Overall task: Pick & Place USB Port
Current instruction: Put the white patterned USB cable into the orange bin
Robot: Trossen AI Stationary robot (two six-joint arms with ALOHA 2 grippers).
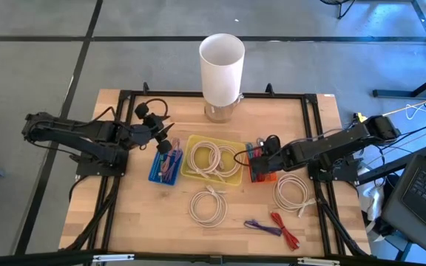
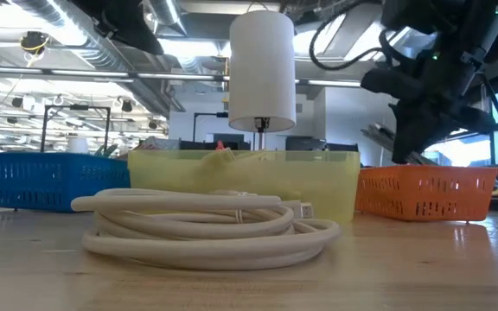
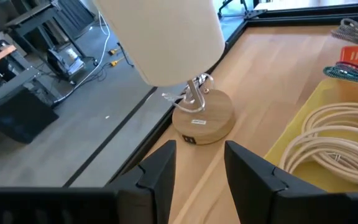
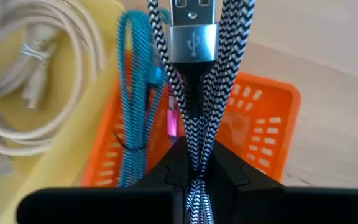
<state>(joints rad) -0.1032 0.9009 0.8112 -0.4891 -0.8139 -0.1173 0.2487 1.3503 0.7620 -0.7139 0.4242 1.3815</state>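
My right gripper (image 1: 253,157) hangs over the orange basket (image 1: 261,171) and is shut on a black-and-white braided USB cable (image 4: 194,93), whose silver plug (image 4: 194,31) points away from the fingers. A teal cable (image 4: 132,112) lies in the orange basket (image 4: 253,124). My left gripper (image 3: 197,168) is open and empty above the blue basket (image 1: 165,164), facing the white lamp (image 1: 221,74). The yellow bin (image 1: 213,159) holds coiled white cables. My right gripper pinches the braided cable's bunched strands (image 4: 194,158) between its two fingers, a little behind the plug. Several strands run side by side along the fingers. The cable sticks out past the fingertips, lifted above the orange basket.
Two white cable coils (image 1: 208,205) (image 1: 294,192) lie on the wooden table, with purple and red ties (image 1: 276,225) near the front edge. The lamp stands on its wooden base (image 3: 202,118) at the table's far edge. A laptop (image 1: 424,188) sits off the table's right side.
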